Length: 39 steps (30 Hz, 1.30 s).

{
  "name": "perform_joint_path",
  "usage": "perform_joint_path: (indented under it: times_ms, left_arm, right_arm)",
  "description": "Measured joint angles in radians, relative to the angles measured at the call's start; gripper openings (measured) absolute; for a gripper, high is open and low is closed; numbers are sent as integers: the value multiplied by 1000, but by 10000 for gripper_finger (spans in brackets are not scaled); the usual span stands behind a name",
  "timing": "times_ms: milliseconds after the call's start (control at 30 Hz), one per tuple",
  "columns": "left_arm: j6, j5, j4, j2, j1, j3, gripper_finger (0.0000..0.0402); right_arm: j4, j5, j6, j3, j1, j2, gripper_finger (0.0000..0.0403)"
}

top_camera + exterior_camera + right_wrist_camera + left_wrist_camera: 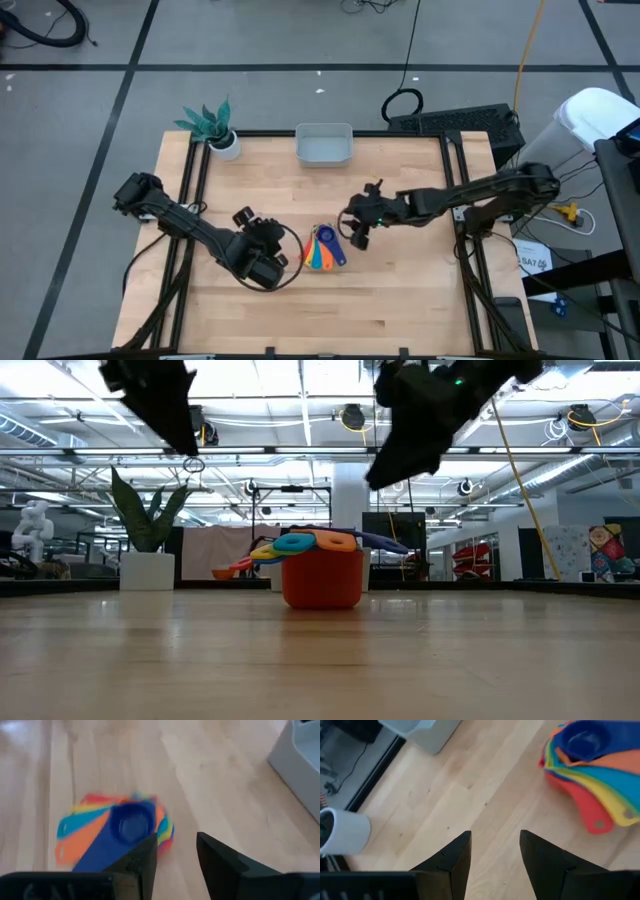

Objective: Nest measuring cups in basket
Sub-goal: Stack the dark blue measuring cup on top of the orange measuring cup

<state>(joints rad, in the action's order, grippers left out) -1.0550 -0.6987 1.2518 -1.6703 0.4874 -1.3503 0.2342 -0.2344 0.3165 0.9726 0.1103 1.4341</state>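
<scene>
A robotics lab or test hall, set in a large open industrial room. The pale wooden butcher-block surface (400, 290) sits in a black metal frame (470, 270) on a grey floor marked with dark lines (120, 90), with loose black cables (400, 100) and a yellow cord (528, 45) trailing across it. Looking level across the surface, the room behind has an exposed ceiling of pipes and strip lights (300, 420), black metal racks (290, 510), a white humanoid figure (35, 530) at the far side and colourful posters (605, 550) on a wall.
</scene>
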Motion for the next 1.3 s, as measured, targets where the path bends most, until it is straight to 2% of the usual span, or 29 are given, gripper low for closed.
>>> perform_joint_path:
  times_ms: [67,233,467,600,667,867,900,1067,1300]
  left_arm:
    - [-14,0,-28,0,-7,35,172]
    - [-21,3,-109,0,-29,111,172]
    - [-3,30,-157,-1,-73,211,172]
    - [24,49,-199,0,-97,244,167]
    - [62,64,-253,0,-108,257,148]
    - [152,120,-337,0,-145,258,21]
    - [164,131,-344,0,-150,258,12]
    - [206,164,-365,0,-168,259,6]
    - [332,295,-569,0,-209,259,4]
  right_arm:
    - [67,-5,9,-3,24,-17,118]
    - [75,-4,51,-70,85,-17,71]
    - [-75,0,87,-186,116,-11,6]
    - [-167,3,107,-227,121,-11,1]
    - [-201,6,109,-242,121,-11,1]
    - [-227,29,113,-254,121,4,0]
    - [-224,30,116,-254,121,7,0]
    - [-306,77,121,-254,133,61,0]
    - [-363,80,155,-254,149,134,0]
